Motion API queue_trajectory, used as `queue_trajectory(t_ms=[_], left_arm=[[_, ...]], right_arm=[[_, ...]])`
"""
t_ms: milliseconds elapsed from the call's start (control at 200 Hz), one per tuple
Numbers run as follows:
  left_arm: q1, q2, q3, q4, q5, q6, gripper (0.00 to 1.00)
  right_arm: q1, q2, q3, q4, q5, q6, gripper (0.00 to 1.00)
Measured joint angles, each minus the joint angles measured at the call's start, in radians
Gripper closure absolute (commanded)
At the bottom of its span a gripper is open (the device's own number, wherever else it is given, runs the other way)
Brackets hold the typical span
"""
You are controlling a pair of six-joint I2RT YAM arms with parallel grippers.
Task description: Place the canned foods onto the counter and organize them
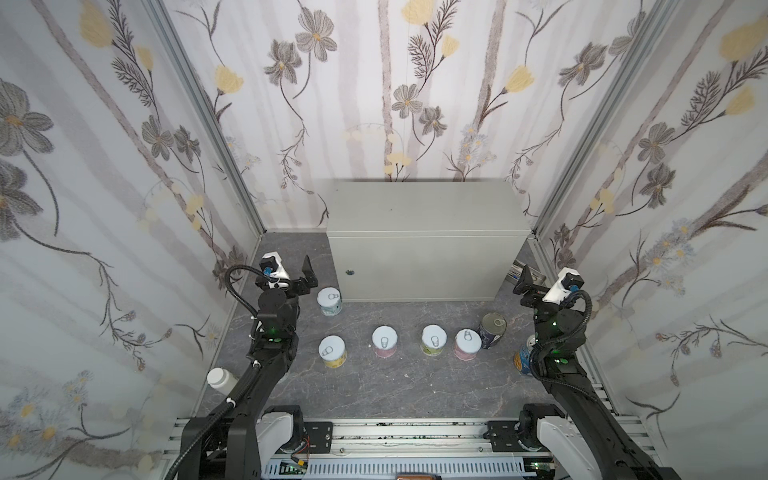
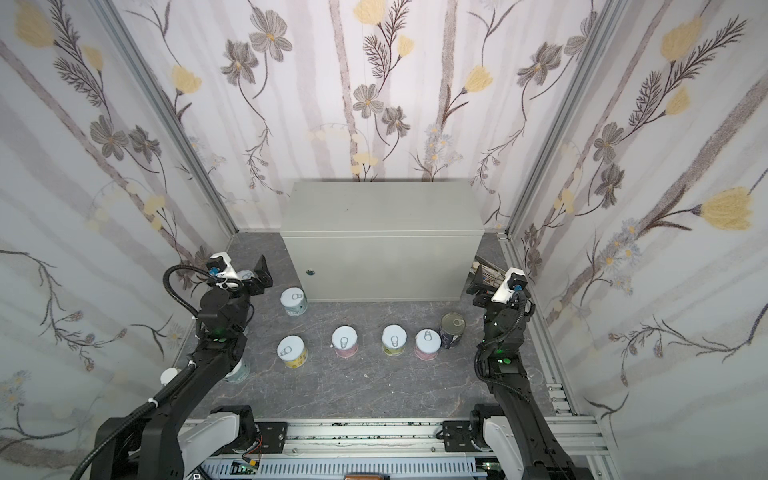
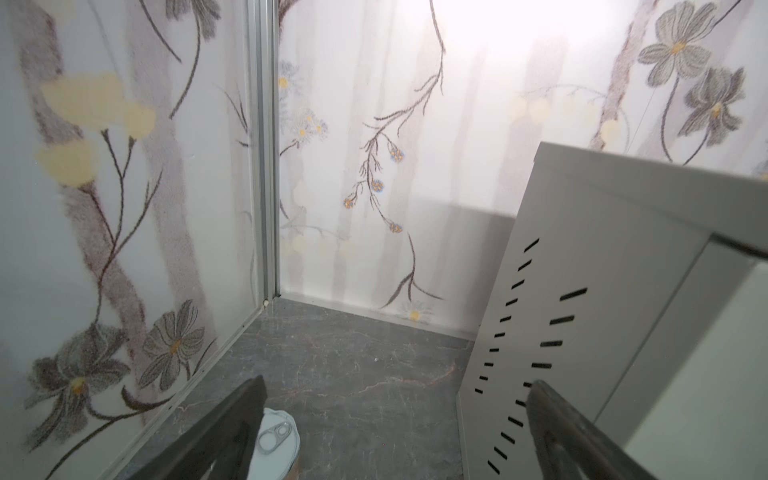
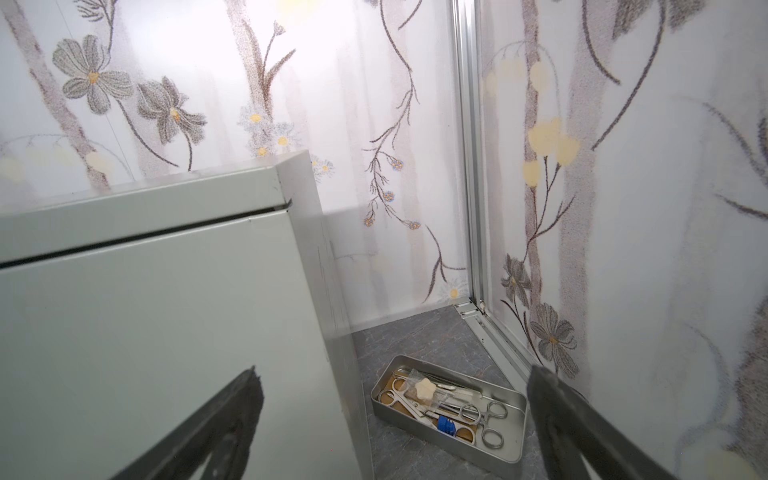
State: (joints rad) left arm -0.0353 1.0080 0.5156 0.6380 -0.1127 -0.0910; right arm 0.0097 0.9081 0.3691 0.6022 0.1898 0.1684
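Observation:
The counter [image 1: 424,216] is a pale grey-green box against the back wall, its top bare in both top views. Several short cans stand on the floor before it: a blue one [image 1: 330,302], a yellow one [image 1: 332,351], a pink one [image 1: 385,341], a green one [image 1: 434,340], another pink one [image 1: 468,344]. A dark navy can [image 1: 492,330] stands further right. A blue tall can [image 1: 524,357] is half hidden by the right arm. My left gripper [image 1: 300,274] hangs open left of the counter, with a short can [image 3: 278,436] beside one finger. My right gripper [image 1: 528,280] is open at the counter's right end.
A metal tray of instruments [image 4: 453,411] lies on the floor between the counter's right side and the wall. A white-capped bottle [image 1: 222,380] stands by the left wall beside the left arm. Another short can [image 2: 240,372] peeks out under that arm. Flowered walls close three sides.

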Motion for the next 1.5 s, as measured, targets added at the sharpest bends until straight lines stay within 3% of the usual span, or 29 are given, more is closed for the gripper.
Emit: queue_trajectory(t_ms=[220,525,714,924,1159,1499], left_arm=[[-0.108,-0.142,0.093,-0.344,-0.024,-0.044,0.0],[-0.477,-0.233,0.135,-0.637,-0.19,-0.068,0.0],[-0.694,-0.202,0.133,-0.739,-0.299,-0.122,0.0],[-0.9,-0.063,0.106,-0.775,-0.346,-0.174,0.0],[-0.966,0.039,0.085,-0.774,-0.33,-0.212,0.0],[-0.967,0.13,-0.013,-0.658,-0.237,-0.257,0.0]], right_arm=[[0.007,-0.173,0.069,-0.311,-0.041,0.074,0.0],[0.188,-0.27,0.183,-0.661,-0.053,0.102,0.0],[0.323,-0.295,0.193,-0.793,-0.049,0.13,0.0],[0.531,-0.267,0.171,-0.838,-0.013,0.164,0.0],[0.671,-0.209,0.158,-0.821,0.019,0.19,0.0],[0.7,-0.208,0.142,-0.757,0.019,0.197,0.0]])
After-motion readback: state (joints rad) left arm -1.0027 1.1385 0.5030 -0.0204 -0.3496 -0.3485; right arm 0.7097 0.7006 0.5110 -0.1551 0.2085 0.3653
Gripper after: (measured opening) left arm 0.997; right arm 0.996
